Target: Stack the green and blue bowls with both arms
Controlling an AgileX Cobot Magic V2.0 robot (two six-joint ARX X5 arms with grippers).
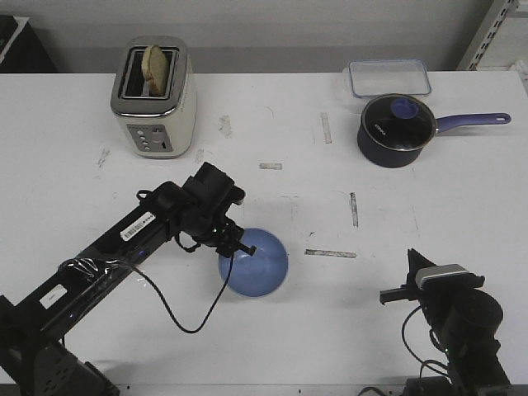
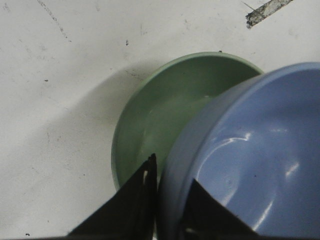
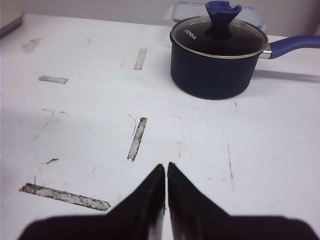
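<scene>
Left wrist view: left claw [image 2: 167, 200] is pinching the rim of the blue bowl [image 2: 250, 165], 1 finger inside the wall and 1 outside.
Green bowl: green bowl [image 2: 170, 115] sits on the table [image 2: 60, 100] just beyond the fingertips and partly under the blue one, so the blue bowl overlaps it but looks off-centre.
Front view: only the blue bowl [image 1: 254, 262] shows, right at the left claw [image 1: 244, 244]; the green one is hidden under it from here.
Contact: can't tell if the 2 bowls are touching yet or if blue is a bit above.
Risk 1: letting go while off-centre, so blue lands on green's rim and tips or slides off instead of nesting.
Risk 2: a 1-sided rim pinch on smooth glossy plastic, so the bowl could pivot or slip out of the fingers.
Risk 3: pushing down while misaligned could shove green sideways across the table.
Right claw: right claw [image 3: 166, 175] has its fingers pressed together, holding nothing, well away from both bowls and facing the saucepan [image 3: 217, 57], so it isn't steadying green.
</scene>
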